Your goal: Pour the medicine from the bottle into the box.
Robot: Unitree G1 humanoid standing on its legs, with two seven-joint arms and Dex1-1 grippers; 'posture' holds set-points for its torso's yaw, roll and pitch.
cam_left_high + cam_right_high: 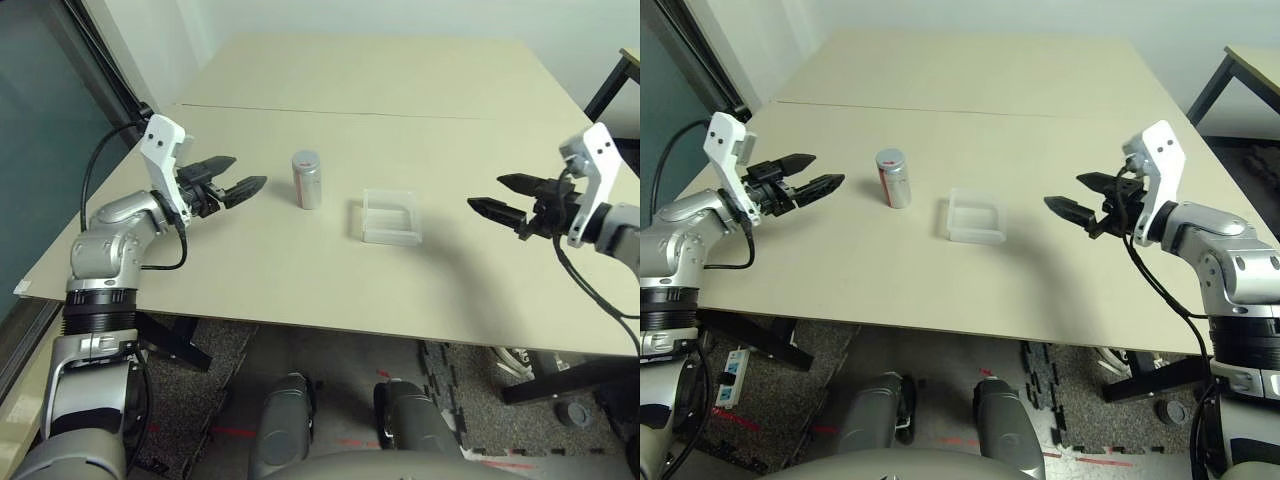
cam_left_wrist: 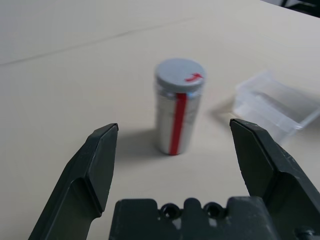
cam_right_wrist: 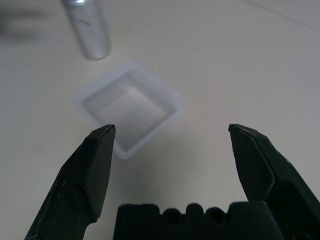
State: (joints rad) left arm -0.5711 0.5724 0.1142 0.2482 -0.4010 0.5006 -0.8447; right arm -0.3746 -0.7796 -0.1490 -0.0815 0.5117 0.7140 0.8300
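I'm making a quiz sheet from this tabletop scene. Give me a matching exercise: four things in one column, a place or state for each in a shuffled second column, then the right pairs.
Things:
1. bottle
2. box
3. left gripper
4. right gripper

Places or states:
A. open, on the box's side, apart from it
B. upright, capped, red stripe
C. open, aimed at the bottle, not touching
D. clear tray, nothing seen in it, beside the bottle

Pairs: 1-B, 2-D, 3-C, 4-A
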